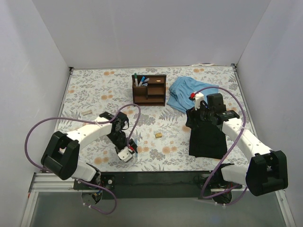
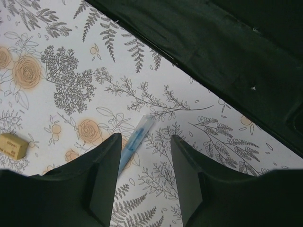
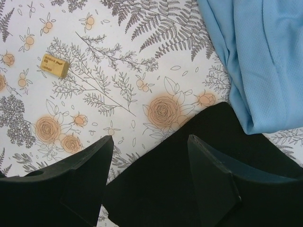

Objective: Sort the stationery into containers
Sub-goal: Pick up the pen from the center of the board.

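A clear blue pen (image 2: pixel 134 143) lies flat on the floral table, close to my left finger (image 2: pixel 105 170). My left gripper (image 2: pixel 146 139) is open and empty just above it; in the top view it (image 1: pixel 129 152) sits near the table's front edge. A tiny tan block (image 1: pixel 158 135) lies mid-table and shows in both wrist views (image 2: pixel 12 145) (image 3: pixel 55 65). The dark brown organizer (image 1: pixel 149 89) stands at the back with several pens (image 1: pixel 140 80) in its slots. My right gripper (image 3: pixel 150 139) is open and empty over the black cloth (image 3: pixel 189 189).
A light blue cloth (image 1: pixel 187 97) lies right of the organizer, touching the black cloth (image 1: pixel 207 137). A second small tan piece (image 1: pixel 86 112) lies at the left. The black front rail (image 2: pixel 227 56) runs just beyond the pen. White walls enclose the table.
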Robot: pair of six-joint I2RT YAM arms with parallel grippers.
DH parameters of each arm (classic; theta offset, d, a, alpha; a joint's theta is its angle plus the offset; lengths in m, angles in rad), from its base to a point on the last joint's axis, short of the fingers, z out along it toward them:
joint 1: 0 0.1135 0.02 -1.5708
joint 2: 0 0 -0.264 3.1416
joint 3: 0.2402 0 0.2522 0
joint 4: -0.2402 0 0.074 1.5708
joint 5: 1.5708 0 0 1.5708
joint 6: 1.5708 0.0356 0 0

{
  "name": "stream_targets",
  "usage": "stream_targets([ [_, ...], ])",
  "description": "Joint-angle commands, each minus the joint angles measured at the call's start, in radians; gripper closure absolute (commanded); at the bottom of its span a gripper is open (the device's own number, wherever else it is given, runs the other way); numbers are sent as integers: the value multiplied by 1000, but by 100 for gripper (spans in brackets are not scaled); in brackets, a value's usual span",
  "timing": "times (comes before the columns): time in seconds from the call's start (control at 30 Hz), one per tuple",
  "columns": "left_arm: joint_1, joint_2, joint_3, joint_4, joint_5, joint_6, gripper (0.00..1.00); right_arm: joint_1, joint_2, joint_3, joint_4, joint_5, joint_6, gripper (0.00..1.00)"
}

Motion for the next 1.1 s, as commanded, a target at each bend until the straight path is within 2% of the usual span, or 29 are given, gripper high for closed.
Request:
stream_targets([
  [0.0, -45, 45, 21, 27, 16, 157, 55, -4, -26, -10, 10, -11, -9, 27],
  [0.23, -96, 117, 21, 89, 1, 133, 57, -4, -17, -4, 10, -3, -16, 27],
  [0.57, -110, 233, 67, 153, -62, 117, 62, -6, -24, -13, 11, 3, -9, 27],
  [0.7, -110, 259, 80, 133, -84, 122, 68, -8, -29, -21, 10, 6, -9, 27],
  [0.9, -139, 273, 129, 54, -64, 100, 89, -11, -23, -15, 4, 18, -11, 27],
  [1.03, -171, 284, 174, 6, -61, 31, 91, -17, -8, 14, -2, 29, -11, 27],
  [1.07, -177, 284, 180, -9, -65, 22, 97, -18, -5, 21, -8, 34, -11, 26],
])
